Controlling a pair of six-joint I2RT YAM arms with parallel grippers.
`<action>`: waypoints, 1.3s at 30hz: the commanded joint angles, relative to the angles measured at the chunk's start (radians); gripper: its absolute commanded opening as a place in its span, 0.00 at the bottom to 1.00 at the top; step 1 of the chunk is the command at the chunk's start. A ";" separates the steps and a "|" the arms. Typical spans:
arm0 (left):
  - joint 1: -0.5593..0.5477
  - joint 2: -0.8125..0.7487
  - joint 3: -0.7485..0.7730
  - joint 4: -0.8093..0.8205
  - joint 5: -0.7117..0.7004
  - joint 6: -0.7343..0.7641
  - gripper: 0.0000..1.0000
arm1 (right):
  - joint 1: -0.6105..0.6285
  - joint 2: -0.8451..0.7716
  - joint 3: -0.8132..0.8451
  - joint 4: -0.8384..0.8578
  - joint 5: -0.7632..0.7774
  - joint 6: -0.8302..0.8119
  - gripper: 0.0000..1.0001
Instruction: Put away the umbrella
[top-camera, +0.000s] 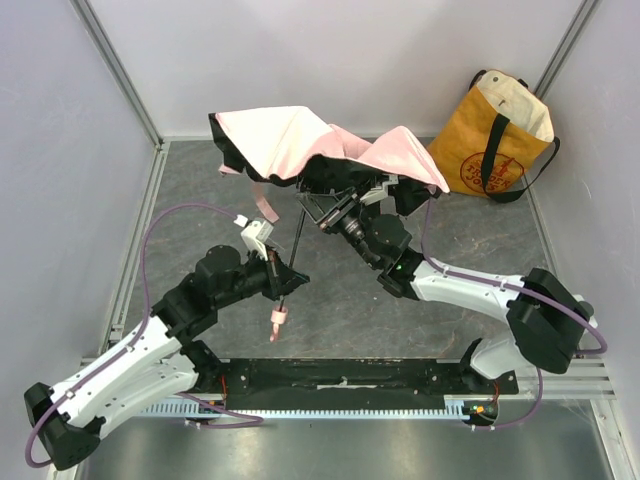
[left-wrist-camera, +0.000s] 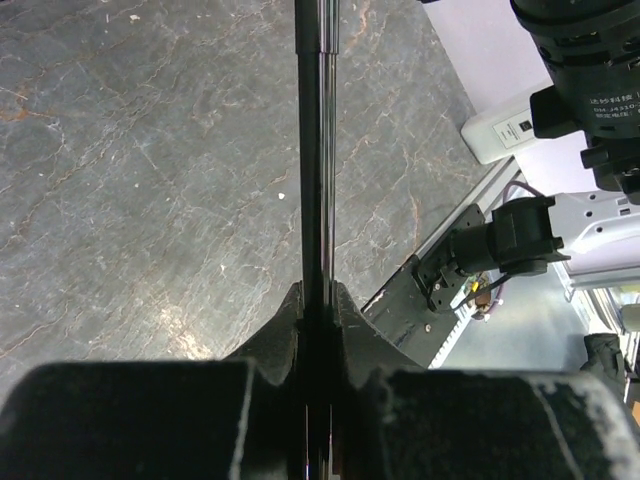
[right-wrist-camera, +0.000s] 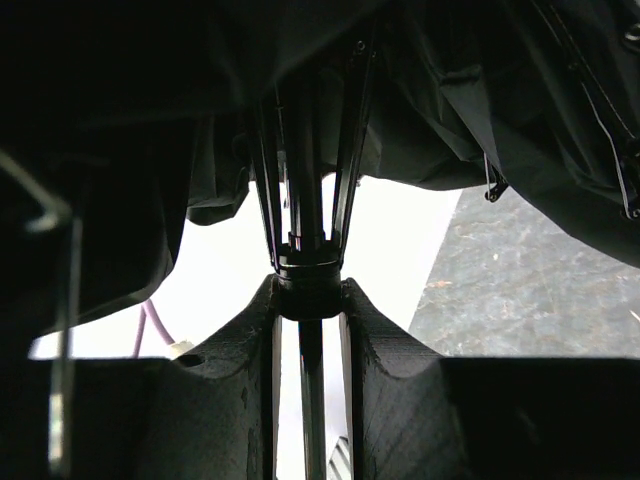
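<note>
Top view first: the umbrella (top-camera: 330, 150) is up off the table (top-camera: 200, 200), held between both arms. Its pink canopy (top-camera: 290, 135) is half open and droopy toward the back of the table. The thin black shaft (top-camera: 296, 240) slants down and toward the near edge. The left gripper (top-camera: 287, 278) is pinched on that shaft low down. The little pink handle (top-camera: 279, 320) pokes out just below the fingers. The right gripper (top-camera: 335, 212) is tucked up under the canopy, so you can't really read its jaws from here. The yellow tote bag (top-camera: 490, 135) stands in the back right corner, well apart from the umbrella.

Left wrist view: the left gripper (left-wrist-camera: 315, 310) has its jaws squeezed together on the shaft (left-wrist-camera: 313, 150), with no gap showing on either side. The shaft runs straight up the frame away from the fingers, above the grey table (left-wrist-camera: 130, 180).

Right wrist view: the right gripper (right-wrist-camera: 308, 300) has its jaws partly apart, with the black runner collar (right-wrist-camera: 308, 278) wedged between the two fingers (right-wrist-camera: 240, 340). It looks clamped on both sides. The ribs (right-wrist-camera: 352, 150) fan up from the collar into the dark underside of the canopy (right-wrist-camera: 480, 110), which hangs right over the gripper.
</note>
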 joint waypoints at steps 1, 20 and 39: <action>0.027 0.022 0.053 0.391 -0.164 0.034 0.02 | 0.084 0.058 -0.036 -0.049 -0.213 -0.019 0.00; 0.027 0.016 0.018 0.507 -0.331 0.080 0.02 | 0.238 0.047 -0.096 -0.034 -0.106 0.027 0.00; 0.028 -0.141 -0.088 0.409 -0.213 0.052 0.02 | 0.018 -0.076 0.019 -0.266 -0.097 -0.030 0.64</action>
